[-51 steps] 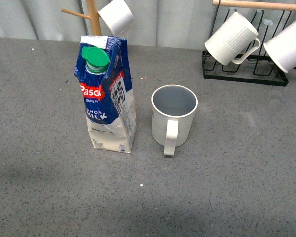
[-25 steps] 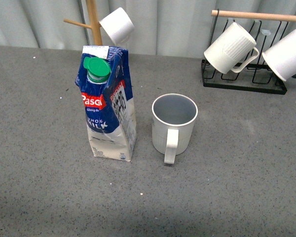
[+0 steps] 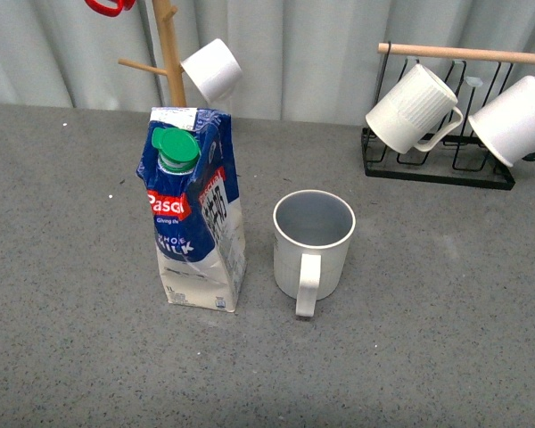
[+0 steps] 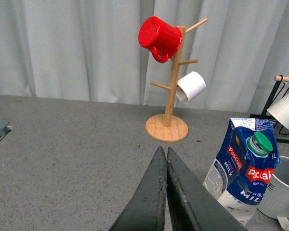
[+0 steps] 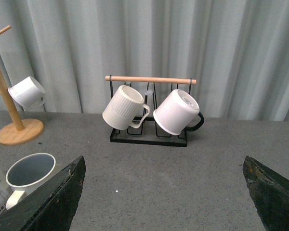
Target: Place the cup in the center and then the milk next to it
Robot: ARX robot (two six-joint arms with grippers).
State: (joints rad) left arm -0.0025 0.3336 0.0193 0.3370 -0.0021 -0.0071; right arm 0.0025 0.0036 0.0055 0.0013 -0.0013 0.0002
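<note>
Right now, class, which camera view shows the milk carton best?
The front view: the milk carton stands whole, cap to base. The left wrist view shows most of it at the picture's edge; the right wrist view catches only a sliver.

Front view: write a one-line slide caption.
Milk and cup stand upright side by side, apart, on the grey table; mug tree and rack behind.

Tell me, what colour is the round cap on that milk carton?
Green. The cap tops the blue-and-white milk carton, seen best in the front view.
</note>
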